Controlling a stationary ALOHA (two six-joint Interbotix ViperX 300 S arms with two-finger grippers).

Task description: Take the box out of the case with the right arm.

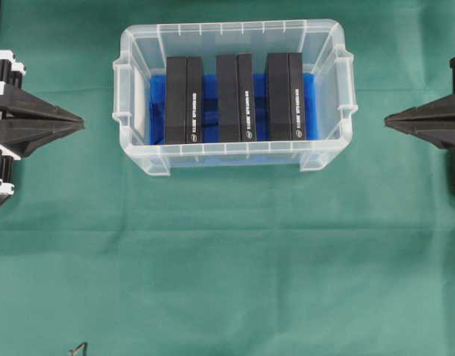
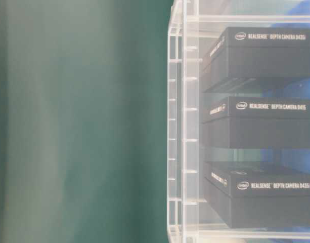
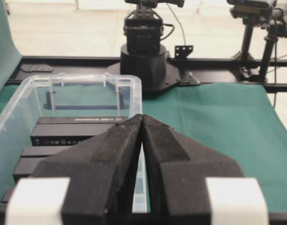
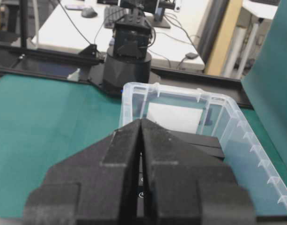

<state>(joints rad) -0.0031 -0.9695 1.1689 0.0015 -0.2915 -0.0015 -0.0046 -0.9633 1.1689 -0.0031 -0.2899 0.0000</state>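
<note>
The clear plastic case [image 1: 234,159] stands at the back middle of the green cloth, with a blue sheet on its bottom. Three black boxes stand side by side in it: left [image 1: 184,100], middle [image 1: 235,97], right [image 1: 286,96]. White lettering shows on them in the table-level view [image 2: 258,124]. My right gripper [image 1: 389,120] is shut and empty, level with the case and a short way off its right wall. My left gripper [image 1: 80,122] is shut too, off the left wall. Each wrist view looks past shut fingertips, right [image 4: 141,121] and left [image 3: 142,117], at the case [image 4: 255,150].
Green cloth [image 1: 227,259] covers the table in front of the case. The opposite arm's black base shows beyond the case in the left wrist view [image 3: 143,47] and in the right wrist view [image 4: 129,51]. A black rail [image 3: 218,75] runs along the table's edge.
</note>
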